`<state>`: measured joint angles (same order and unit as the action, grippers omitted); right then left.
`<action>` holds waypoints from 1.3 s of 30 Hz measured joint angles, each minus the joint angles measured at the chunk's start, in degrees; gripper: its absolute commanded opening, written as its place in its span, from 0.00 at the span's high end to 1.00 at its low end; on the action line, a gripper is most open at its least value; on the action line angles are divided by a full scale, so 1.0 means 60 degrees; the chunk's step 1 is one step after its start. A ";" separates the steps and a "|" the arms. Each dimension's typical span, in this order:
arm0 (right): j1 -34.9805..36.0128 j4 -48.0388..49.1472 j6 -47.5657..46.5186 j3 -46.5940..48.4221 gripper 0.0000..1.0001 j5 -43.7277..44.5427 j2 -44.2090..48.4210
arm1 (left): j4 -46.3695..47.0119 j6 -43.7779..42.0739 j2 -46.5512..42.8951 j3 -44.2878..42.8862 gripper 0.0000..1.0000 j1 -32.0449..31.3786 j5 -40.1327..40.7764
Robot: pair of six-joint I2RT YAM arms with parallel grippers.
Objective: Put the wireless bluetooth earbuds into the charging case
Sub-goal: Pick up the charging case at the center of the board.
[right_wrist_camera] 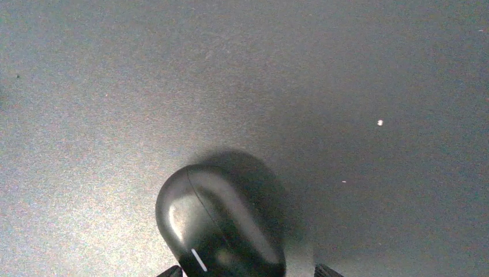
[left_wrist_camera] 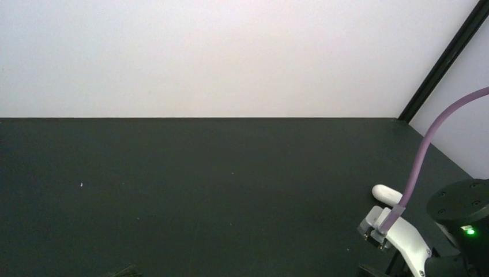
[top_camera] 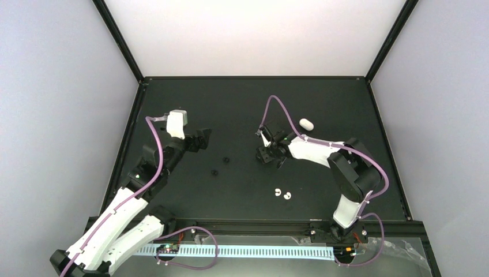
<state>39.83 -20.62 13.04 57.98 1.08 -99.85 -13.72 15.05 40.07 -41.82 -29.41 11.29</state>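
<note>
A closed black charging case point(right_wrist_camera: 222, 228) lies on the dark table between my right gripper's point(right_wrist_camera: 247, 271) fingertips. The left tip is at its edge and the right tip stands apart from it, so the jaws are open. In the top view the right gripper point(top_camera: 269, 153) is at mid-table and hides that case. Two black earbuds point(top_camera: 226, 159) point(top_camera: 214, 172) lie left of it. Two white earbuds point(top_camera: 278, 192) point(top_camera: 286, 195) lie nearer the front. A closed white case point(top_camera: 306, 123) lies behind the right arm. My left gripper point(top_camera: 200, 138) is open and empty, left of the black earbuds.
The table is black with a raised black frame point(top_camera: 254, 77) and white walls around it. The left wrist view shows the white case point(left_wrist_camera: 386, 193) and the right arm's wrist with its purple cable point(left_wrist_camera: 424, 156) at the right.
</note>
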 measured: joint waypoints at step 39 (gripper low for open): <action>0.0583 -0.0444 -0.1045 0.0801 0.68 -0.0175 -0.0831 | 0.0000 0.0000 0.0004 0.0000 0.01 -0.0040 0.0000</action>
<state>43.33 -23.29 6.76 62.78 0.03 -104.84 -13.72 15.05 40.10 -41.82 -29.65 11.29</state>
